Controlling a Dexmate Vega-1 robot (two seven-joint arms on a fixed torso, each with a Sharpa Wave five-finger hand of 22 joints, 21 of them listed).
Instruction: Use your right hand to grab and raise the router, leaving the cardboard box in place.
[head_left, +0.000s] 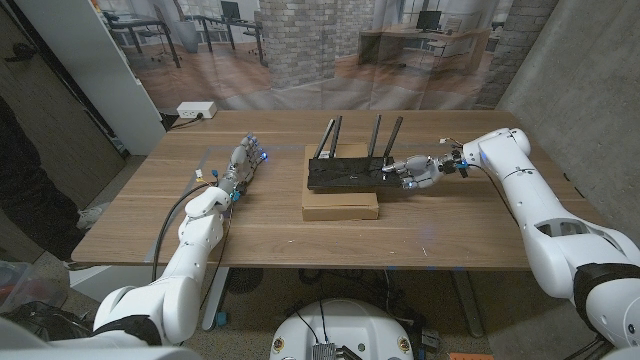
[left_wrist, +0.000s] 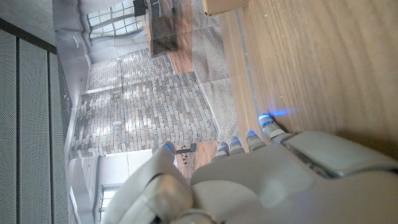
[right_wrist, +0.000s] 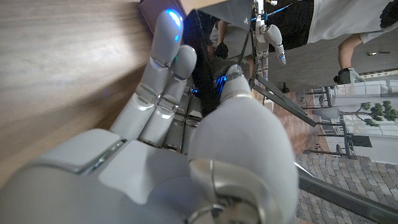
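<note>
Router (head_left: 345, 172) sits on the cardboard box (head_left: 340, 205) mid-table, antennas up at its far edge. Your right hand (head_left: 415, 169) is at the router's right end, fingers (right_wrist: 163, 74) pointing left along it. In the right wrist view the fingers run along one side of the black body and the thumb (right_wrist: 233, 93) stands on the other, router edge in the gap. Can't tell whether they're actually clamped on it. Your left hand (head_left: 243, 160) is held above the table (head_left: 450, 225) well left of the box, fingers extended, holding nothing.

No text or label seems readable on the router (head_left: 345, 176) or cardboard box (head_left: 340, 207).
</note>
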